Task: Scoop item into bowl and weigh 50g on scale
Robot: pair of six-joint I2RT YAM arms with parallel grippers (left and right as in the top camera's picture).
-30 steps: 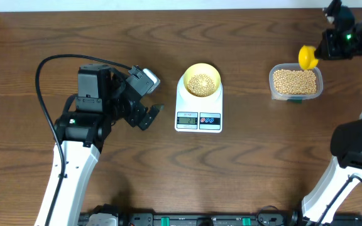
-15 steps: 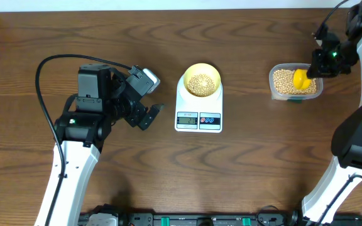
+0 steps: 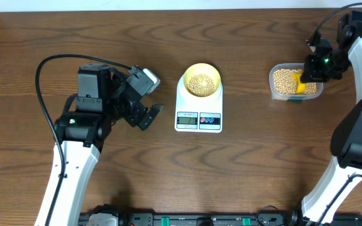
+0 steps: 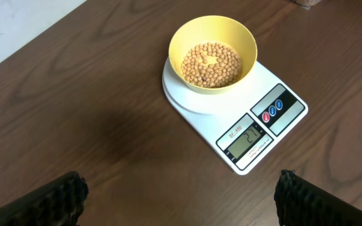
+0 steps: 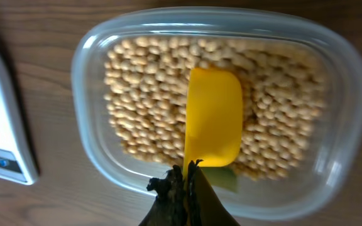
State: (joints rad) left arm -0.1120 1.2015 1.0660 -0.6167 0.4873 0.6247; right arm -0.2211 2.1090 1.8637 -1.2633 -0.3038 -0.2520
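Dipping lower, the scoop (image 5: pixel 213 116) enters the beans (image 5: pixel 137 94).

Right gripper (image 5: pixel 184 181): moved from beyond the far edge of the clear plastic tub (image 5: pixel 90 56) to a position directly over the tub.
Yellow scoop (image 5: pixel 213 116), pinched by its handle: was outside the tub rim, is now inside, with its bowl lying on the beans (image 5: pixel 143 100).

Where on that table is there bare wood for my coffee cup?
Bare wood lies between the scale and the tub, and in front of the scale toward the near edge. It is crowded at the tub, where the right gripper holds the scoop.
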